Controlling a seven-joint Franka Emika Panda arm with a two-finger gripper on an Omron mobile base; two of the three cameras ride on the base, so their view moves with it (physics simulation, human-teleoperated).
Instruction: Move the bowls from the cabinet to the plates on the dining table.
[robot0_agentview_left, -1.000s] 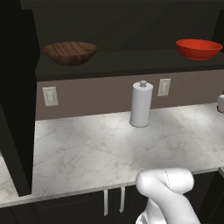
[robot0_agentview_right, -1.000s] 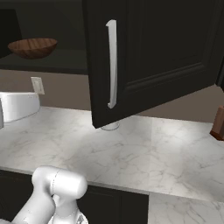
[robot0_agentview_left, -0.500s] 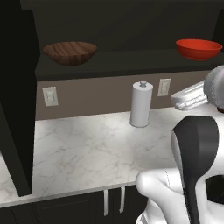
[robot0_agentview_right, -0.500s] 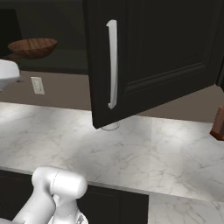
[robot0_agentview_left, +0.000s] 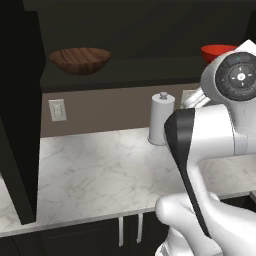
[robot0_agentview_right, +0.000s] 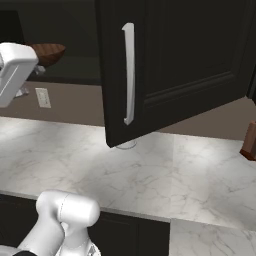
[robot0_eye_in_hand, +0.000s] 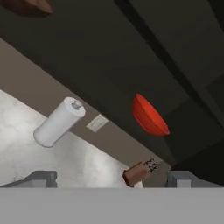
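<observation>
Bowls, two in number, both on the shelf of the near-black cabinet (robot0_agentview_left: 20, 125).

1. Wooden bowl (robot0_agentview_left: 80, 60): wide, shallow, dark brown with streaked grain. Stands upright toward the left end of the shelf (robot0_agentview_left: 115, 75), above a wall outlet (robot0_agentview_left: 57, 109). In the right base view it shows as a brown edge just behind the white arm (robot0_agentview_right: 15, 70).

2. Red bowl (robot0_eye_in_hand: 150, 115): smaller, glossy. Stands toward the right end of the same shelf, well apart from the wooden one. In the left base view it is partly covered by the arm's wrist joint; the hand view shows it whole, tilted by the camera's roll.

Cabinet doors, two seen: one swung open at the left edge of the left base view, one (robot0_agentview_right: 170, 65) open in the right base view with a single long silver bar handle (robot0_agentview_right: 129, 73).

Hand (robot0_eye_in_hand: 111, 180): one, fingers spread wide apart, nothing between them. Two grey fingertips (robot0_eye_in_hand: 41, 178) rise at the bottom of the hand view, clear of both bowls, with the red bowl above the gap between them.

Surface (robot0_agentview_left: 100, 175): white marble with grey veins, under the shelf. Carries one white paper-towel roll (robot0_agentview_left: 161, 118), upright, against the back wall between the two bowls' positions. One brown knife block (robot0_eye_in_hand: 139, 172) stands near the right end of the surface. A second outlet (robot0_eye_in_hand: 97, 123) sits on the wall right of the roll.
</observation>
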